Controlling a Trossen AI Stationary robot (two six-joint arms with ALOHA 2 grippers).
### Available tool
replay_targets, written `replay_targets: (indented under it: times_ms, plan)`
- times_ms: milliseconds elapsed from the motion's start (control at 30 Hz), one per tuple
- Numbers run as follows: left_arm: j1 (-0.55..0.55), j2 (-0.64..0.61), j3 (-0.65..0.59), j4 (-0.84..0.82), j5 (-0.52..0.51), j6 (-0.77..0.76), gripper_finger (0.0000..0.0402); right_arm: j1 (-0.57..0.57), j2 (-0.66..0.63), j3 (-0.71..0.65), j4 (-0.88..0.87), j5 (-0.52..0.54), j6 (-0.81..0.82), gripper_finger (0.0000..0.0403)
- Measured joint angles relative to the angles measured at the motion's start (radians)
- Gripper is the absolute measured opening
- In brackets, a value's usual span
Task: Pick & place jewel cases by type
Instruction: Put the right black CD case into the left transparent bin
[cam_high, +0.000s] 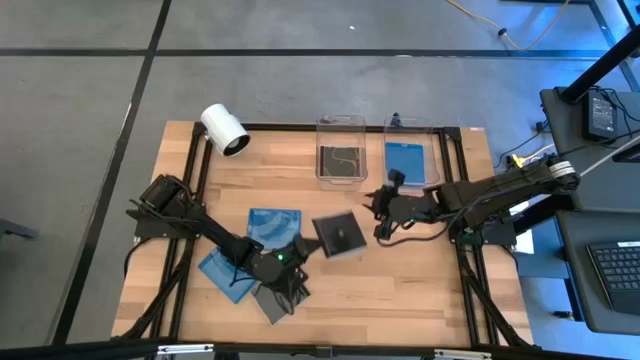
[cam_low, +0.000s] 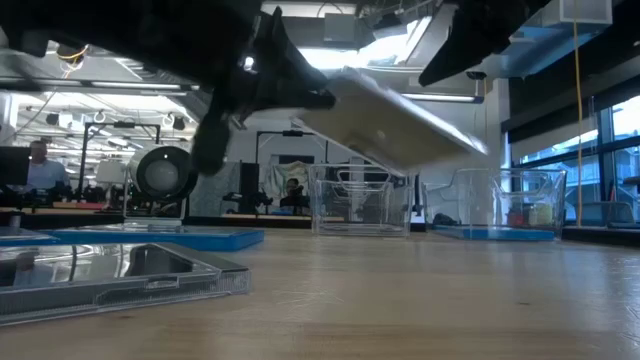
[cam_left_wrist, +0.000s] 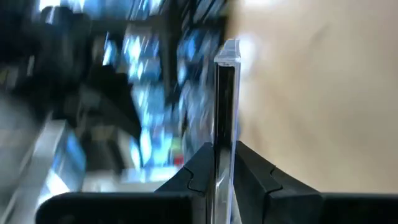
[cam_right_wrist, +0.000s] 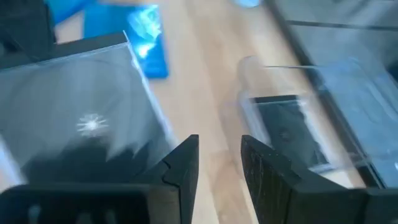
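Observation:
My left gripper (cam_high: 308, 245) is shut on a dark jewel case (cam_high: 340, 235) and holds it above the middle of the table. My right gripper (cam_right_wrist: 217, 155) stands open just to the case's right (cam_high: 380, 215), higher up, with nothing between its fingers. Two blue jewel cases (cam_high: 275, 225) (cam_high: 225, 270) and another dark one (cam_high: 272, 300) lie flat on the table under the left arm. At the far edge, one clear bin (cam_high: 340, 150) holds a dark case and the other (cam_high: 412, 160) a blue one. My left gripper pinches the dark case at its left edge (cam_left_wrist: 224, 140), one finger (cam_left_wrist: 198, 174) on each flat face. The fingers come about level from the table's left. The case is lifted clear and tilted, its free end sloping down (cam_low: 400, 120).
A white cylindrical camera (cam_high: 224, 130) lies at the far left corner. The table's black frame rails (cam_high: 455, 250) run along both sides. Bare wood lies in front of the bins and along the near right part of the table (cam_high: 400, 290).

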Motion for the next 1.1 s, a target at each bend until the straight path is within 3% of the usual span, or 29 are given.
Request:
replay_targets:
  times_ms: [233, 333, 700, 967, 1100]
  plan:
    - [0.066, -0.062, 0.000, 0.057, -0.219, -0.124, 0.0040, 0.000, -0.035, -0.010, -0.018, 0.014, 0.073, 0.0123]
    - [0.107, -0.082, 0.000, 0.059, -0.205, -0.121, 0.0039, 0.000, -0.030, -0.010, -0.043, 0.015, 0.082, 0.0123]
    - [0.368, -0.208, -0.021, 0.035, 0.055, 0.048, 0.0041, -0.001, -0.015, -0.010, -0.160, 0.052, 0.129, 0.0123]
    - [0.607, -0.369, -0.107, -0.180, 0.500, 0.009, 0.0047, -0.001, -0.015, -0.010, -0.329, 0.173, 0.236, 0.0123]
    - [0.742, -0.352, -0.111, -0.205, 0.605, -0.002, 0.0047, -0.001, -0.015, -0.010, -0.320, 0.234, 0.235, 0.0123]
